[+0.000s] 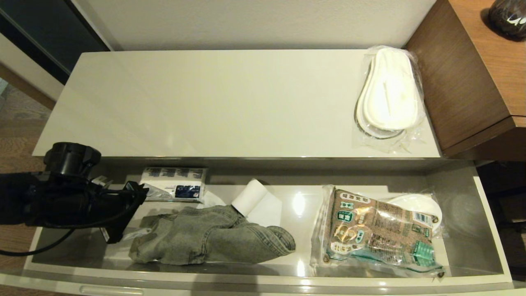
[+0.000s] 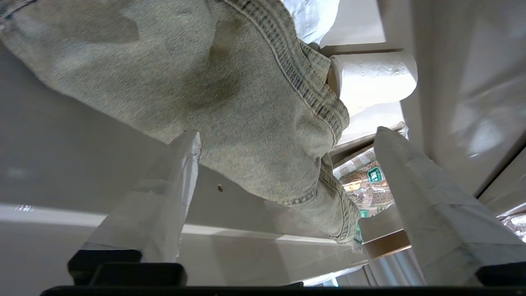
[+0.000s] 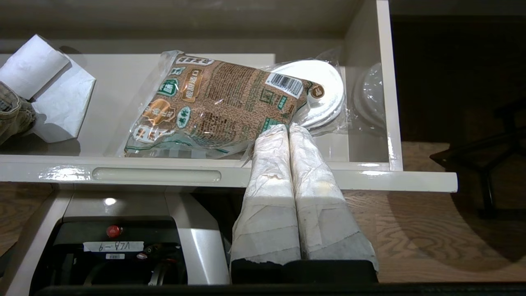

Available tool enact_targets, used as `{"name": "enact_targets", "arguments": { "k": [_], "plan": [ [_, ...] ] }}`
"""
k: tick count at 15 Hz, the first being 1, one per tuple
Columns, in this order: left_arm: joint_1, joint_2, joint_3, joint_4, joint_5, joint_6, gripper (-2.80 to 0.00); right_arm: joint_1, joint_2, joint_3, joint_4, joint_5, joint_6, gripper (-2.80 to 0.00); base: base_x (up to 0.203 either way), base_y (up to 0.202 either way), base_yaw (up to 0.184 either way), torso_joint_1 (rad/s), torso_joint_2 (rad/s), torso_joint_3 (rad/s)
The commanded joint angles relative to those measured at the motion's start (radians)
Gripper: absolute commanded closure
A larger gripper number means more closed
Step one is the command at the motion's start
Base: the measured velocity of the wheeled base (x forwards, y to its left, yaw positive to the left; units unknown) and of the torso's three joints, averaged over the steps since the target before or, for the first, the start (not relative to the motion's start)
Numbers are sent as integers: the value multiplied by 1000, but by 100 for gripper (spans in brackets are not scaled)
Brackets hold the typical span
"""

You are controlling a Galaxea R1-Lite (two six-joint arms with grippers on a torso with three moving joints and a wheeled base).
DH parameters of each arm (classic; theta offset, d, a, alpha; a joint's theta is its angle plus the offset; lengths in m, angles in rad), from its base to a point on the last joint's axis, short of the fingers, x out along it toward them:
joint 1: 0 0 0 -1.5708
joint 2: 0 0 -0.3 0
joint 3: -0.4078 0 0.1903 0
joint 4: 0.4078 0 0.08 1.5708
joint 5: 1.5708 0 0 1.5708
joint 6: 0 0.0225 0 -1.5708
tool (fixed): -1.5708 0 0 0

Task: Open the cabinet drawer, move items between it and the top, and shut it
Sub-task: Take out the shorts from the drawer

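The cabinet drawer (image 1: 263,280) stands pulled out below the cream-white top (image 1: 205,102). Faded denim jeans (image 1: 205,238) lie crumpled on the drawer floor, left of centre. My left gripper (image 2: 287,133) is inside the drawer at the jeans' left end. It is open wide, its taped fingers (image 2: 164,197) apart, with the jeans (image 2: 205,82) lying just ahead and not gripped. The clear-wrapped white slippers (image 1: 388,94) rest on the top at its right end. My right gripper (image 3: 287,127) is shut and empty, parked low in front of the drawer's right part.
In the drawer lie a brown-and-green packet (image 1: 378,230), another wrapped white flat pack (image 1: 425,205) beneath it, a white paper roll (image 1: 250,197) and a tissue pack (image 1: 174,183). A brown wooden unit (image 1: 472,82) adjoins the cabinet on the right.
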Motion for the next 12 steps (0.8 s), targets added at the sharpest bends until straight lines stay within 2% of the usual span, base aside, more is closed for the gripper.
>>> {"name": "enact_targets", "arguments": {
  "k": [1, 6, 8, 12],
  "plan": [
    [2, 16, 5, -8, -4, -5, -280, 0, 1, 0, 0, 0, -1, 0, 0, 0, 0, 0, 0, 0],
    [26, 38, 7, -25, -7, -18, -280, 0, 1, 0, 0, 0, -1, 0, 0, 0, 0, 0, 0, 0],
    [72, 58, 8, -47, -38, -54, -280, 0, 1, 0, 0, 0, -1, 0, 0, 0, 0, 0, 0, 0],
    [101, 86, 9, -61, -61, -64, -280, 0, 1, 0, 0, 0, -1, 0, 0, 0, 0, 0, 0, 0]
  ]
}}
